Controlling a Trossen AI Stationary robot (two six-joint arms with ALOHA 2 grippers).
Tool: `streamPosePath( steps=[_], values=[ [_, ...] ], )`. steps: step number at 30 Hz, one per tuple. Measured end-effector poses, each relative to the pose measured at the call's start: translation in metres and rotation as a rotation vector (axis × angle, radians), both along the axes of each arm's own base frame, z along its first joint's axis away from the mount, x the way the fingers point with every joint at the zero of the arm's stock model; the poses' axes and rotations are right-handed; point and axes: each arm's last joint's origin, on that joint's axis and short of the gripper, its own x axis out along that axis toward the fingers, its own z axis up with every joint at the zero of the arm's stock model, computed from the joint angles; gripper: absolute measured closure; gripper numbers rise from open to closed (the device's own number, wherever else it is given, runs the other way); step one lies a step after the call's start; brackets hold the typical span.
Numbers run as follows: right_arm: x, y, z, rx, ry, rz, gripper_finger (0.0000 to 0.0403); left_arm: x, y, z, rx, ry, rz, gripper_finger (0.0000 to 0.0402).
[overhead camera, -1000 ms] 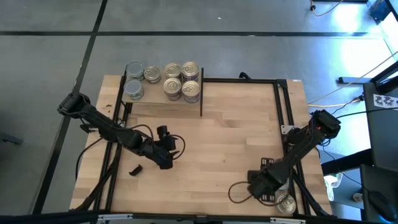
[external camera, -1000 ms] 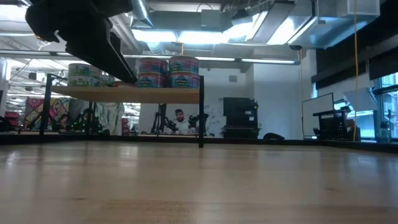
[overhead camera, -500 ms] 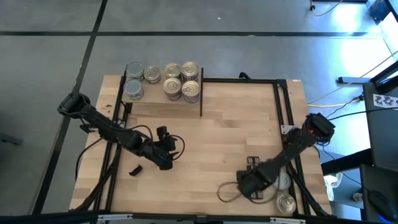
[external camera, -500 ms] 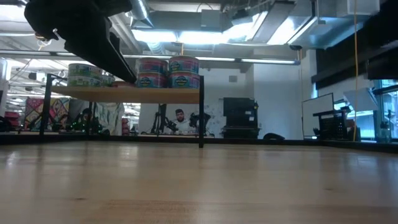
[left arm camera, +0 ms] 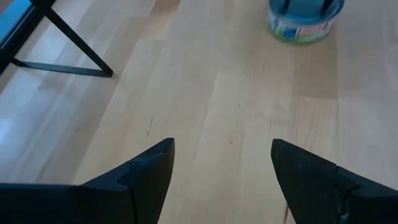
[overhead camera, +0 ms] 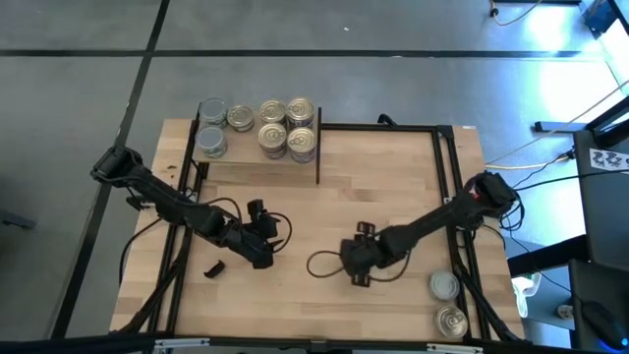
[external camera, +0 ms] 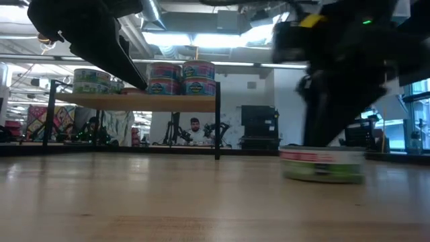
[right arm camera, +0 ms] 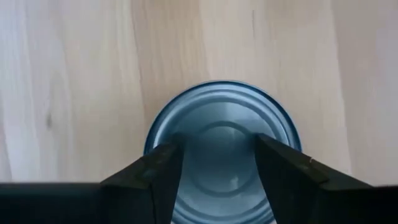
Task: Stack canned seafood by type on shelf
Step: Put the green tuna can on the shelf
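Item: one silver-topped tin (right arm camera: pixel 222 146), clamped between the fingers (right arm camera: pixel 152 180) of the right pincer (overhead camera: pixel 356 262) near mid-counter, label seen just above the wood; carry it level, lift above shelf height before crossing, and judge the stack by top colour. Shelf (overhead camera: pixel 257 165) stands well beyond the pincer, tins (overhead camera: pixel 286 128) grouped on it, bare counter (overhead camera: pixel 393 177) between. Left pincer (left arm camera: pixel 221 168), jaws apart and empty, waits beside the route; two loose tins (overhead camera: pixel 445 286) lie behind.
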Motion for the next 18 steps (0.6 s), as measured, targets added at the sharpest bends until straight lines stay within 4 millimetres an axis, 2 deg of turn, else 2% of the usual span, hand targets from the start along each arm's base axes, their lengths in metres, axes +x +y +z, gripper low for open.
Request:
streamPosePath(
  steps=[6,11,18],
  values=[
    [0.025,-0.014,-0.013,-0.021,-0.105,0.044,0.0205,0.000,0.000,-0.001,-0.020,-0.014,0.017,0.0137],
    [0.042,-0.023,-0.012,-0.041,-0.240,0.099,0.0205,-0.005,0.002,-0.017,-0.032,-0.036,0.018,0.0137],
    [0.070,-0.035,-0.030,-0.045,-0.406,0.134,0.0205,-0.009,0.004,-0.035,-0.090,-0.151,0.019,0.0137]
  ],
)
